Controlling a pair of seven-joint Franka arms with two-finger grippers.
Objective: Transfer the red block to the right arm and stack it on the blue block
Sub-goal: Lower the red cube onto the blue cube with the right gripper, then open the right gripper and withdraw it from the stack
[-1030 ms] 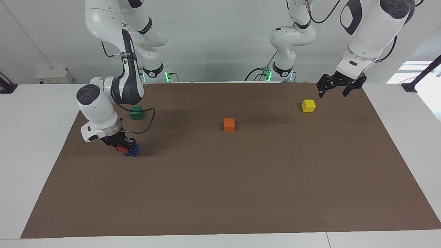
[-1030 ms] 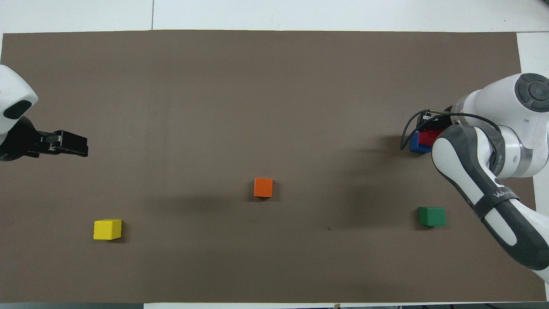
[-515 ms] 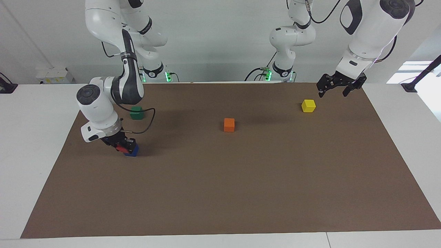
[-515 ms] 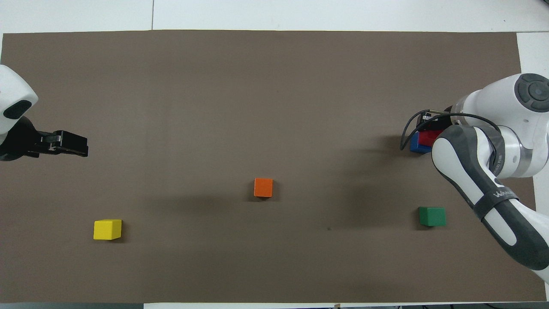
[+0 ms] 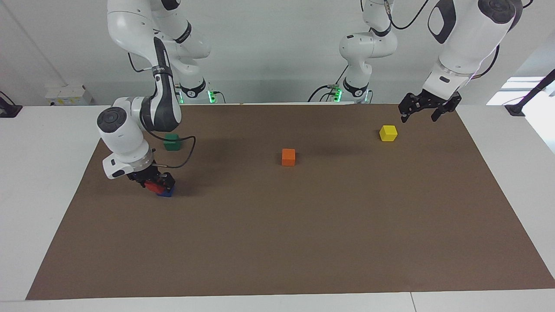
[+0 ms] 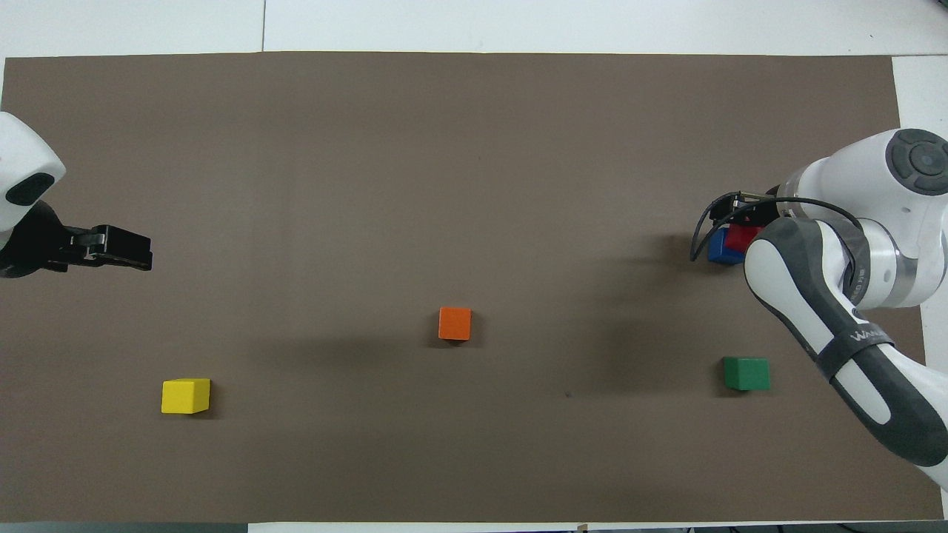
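White worktop [image 5: 47,182] with a plain white wall at the robots' end; most of it is covered by a matte brown rectangular paper sheet [image 5: 303,234], flat, white margin showing on all sides. Window glare at the left arm's end, a small white wall box [image 5: 69,95] at the right arm's end, green status lights at both arm bases. Right arm [image 5: 130,130], white jointed with grey elbow cover, is bent low over the sheet at its own end; its black two-finger tool [image 5: 157,185] is opening around the small matte red cube [image 5: 152,186], which sits on or right at the top of the small deep blue cube [image 5: 166,191], offset so part of the blue top and side stays visible. Can't tell whether red is fully seated. In the overhead view the same pair reads as red block [image 6: 740,235] overlapping blue block [image 6: 721,248], mostly hidden by the wrist. Small dark green cube [image 5: 172,141] is on the sheet nearer the robots than the stack, apart from it. Small orange cube [image 5: 288,157] sits mid-sheet, alone. Small yellow cube [image 5: 388,132] is toward the left arm's end. Left arm waits, black tool [image 5: 425,113] raised over the sheet's edge near the yellow cube, fingers spread, holding nothing.
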